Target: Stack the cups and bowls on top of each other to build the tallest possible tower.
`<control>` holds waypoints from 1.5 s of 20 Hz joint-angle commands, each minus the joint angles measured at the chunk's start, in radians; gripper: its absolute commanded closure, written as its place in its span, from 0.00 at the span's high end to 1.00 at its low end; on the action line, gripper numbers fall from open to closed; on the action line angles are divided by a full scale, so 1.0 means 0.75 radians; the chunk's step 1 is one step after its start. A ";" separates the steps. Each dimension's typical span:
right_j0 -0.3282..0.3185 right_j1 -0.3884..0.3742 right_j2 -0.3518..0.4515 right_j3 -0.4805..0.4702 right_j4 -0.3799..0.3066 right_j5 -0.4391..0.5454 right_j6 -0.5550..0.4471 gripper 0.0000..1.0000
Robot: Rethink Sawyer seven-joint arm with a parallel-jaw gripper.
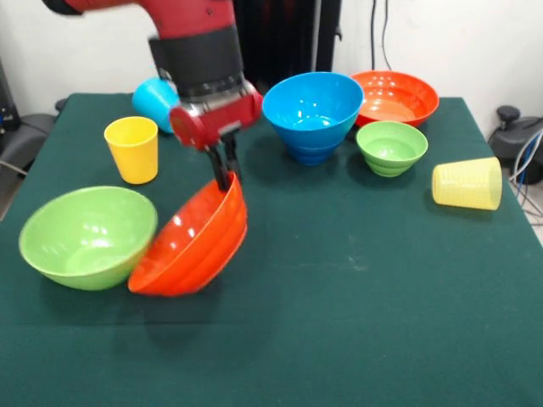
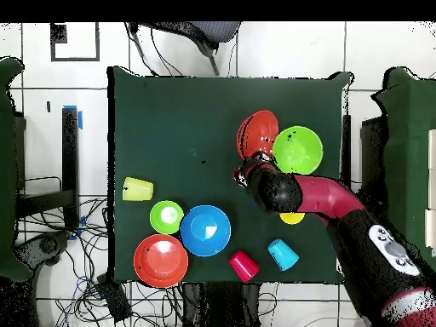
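Arm (image 1: 191, 42) hides part of light blue cup (image 1: 155, 100).

Red arm (image 1: 170, 13) w/ black wrist band, red rounded head, thin black gripper (image 1: 226, 167).

The tilted orange-red bowl (image 1: 191, 246) looked like glossy plastic, catching white highlights; the big green bowl (image 1: 87, 235) and the big blue bowl (image 1: 312, 108) shone the same way; the pale yellow cup (image 1: 467, 183) was translucent and ribbed; the table's dark green cover (image 1: 356, 322) looked like matt cloth; the arm's red shell (image 1: 199, 51) had a smooth sheen.
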 commanded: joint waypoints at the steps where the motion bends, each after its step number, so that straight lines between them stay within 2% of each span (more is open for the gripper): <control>1: -0.101 -0.220 0.225 0.243 -0.003 0.257 -0.118 0.00; 5: -0.138 -0.276 0.305 0.288 0.022 0.313 -0.107 0.00; 9: -0.160 -0.289 0.363 0.311 0.005 0.335 -0.107 0.00; 14: -0.219 -0.273 0.466 0.343 0.010 0.345 -0.106 0.00; 20: -0.311 -0.210 0.659 0.413 0.102 0.389 -0.090 0.00; 25: -0.313 -0.311 0.733 0.448 0.112 0.373 -0.034 0.00; 30: -0.275 -0.380 0.740 0.487 0.094 0.353 0.032 0.00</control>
